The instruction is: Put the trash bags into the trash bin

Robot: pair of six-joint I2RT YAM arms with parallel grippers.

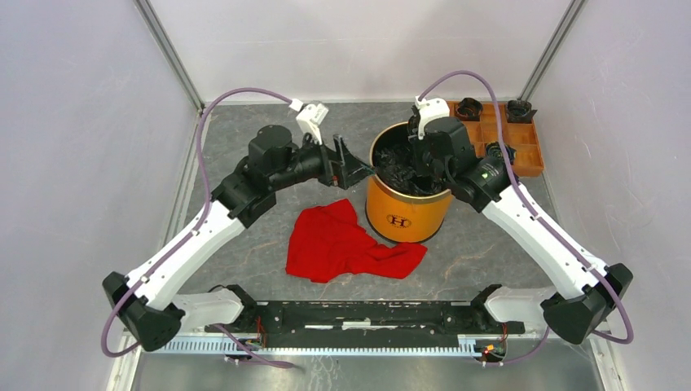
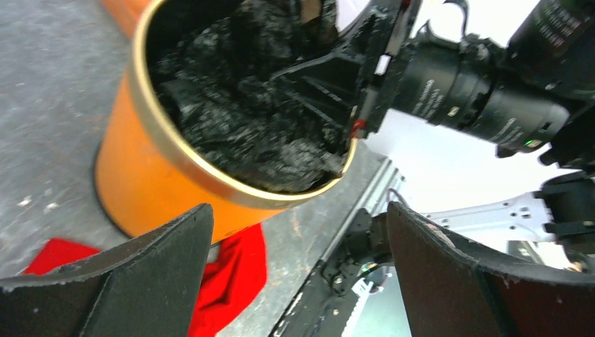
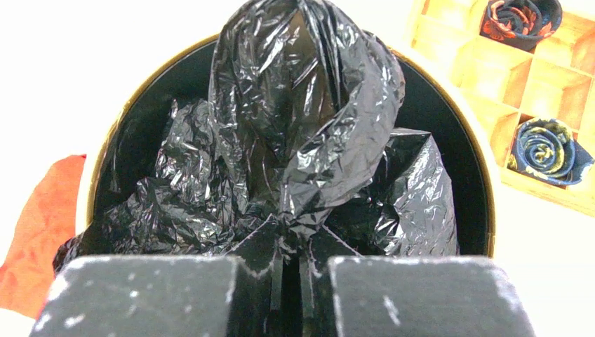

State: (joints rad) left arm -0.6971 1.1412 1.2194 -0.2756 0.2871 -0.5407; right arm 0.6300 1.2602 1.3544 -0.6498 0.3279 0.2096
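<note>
Angled down into the trash bin, right fingers pinch the trash bag; left fingers wide alongside

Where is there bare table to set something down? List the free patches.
Free: table between the trash bin, right arm and near rail; also left of the red cloth, beside the left arm. Crowded: the bin's mouth, filled by trash bag and right gripper.

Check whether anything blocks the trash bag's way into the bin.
Nothing visible does. The right gripper is shut on the trash bag, which already sits mostly inside the open trash bin; the left gripper and red cloth are outside its rim.
</note>
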